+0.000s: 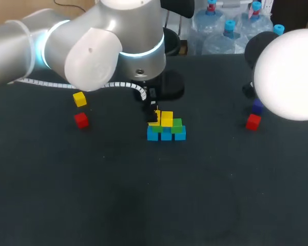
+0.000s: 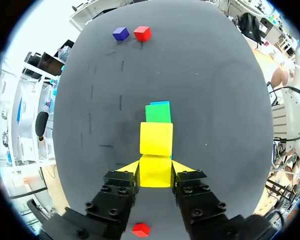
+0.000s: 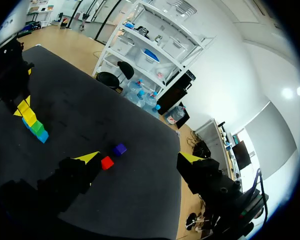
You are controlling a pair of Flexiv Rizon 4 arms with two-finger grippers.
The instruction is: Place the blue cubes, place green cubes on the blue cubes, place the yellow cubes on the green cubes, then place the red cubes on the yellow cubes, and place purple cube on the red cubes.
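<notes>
At cube stack (image 1: 166, 134): left gripper (image 2: 156, 169) pinches yellow cube (image 2: 155, 172) at its left end; right gripper (image 3: 140, 157) spread wide, well right of it.

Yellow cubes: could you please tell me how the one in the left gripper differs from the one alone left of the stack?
The gripped yellow cube is clamped between the jaws of the left gripper; the loose yellow cube is untouched. The gripped one is at the stack, against a second yellow cube; the loose one rests on the table, apart from it, near a red cube. Both look the same colour, shape and size.
</notes>
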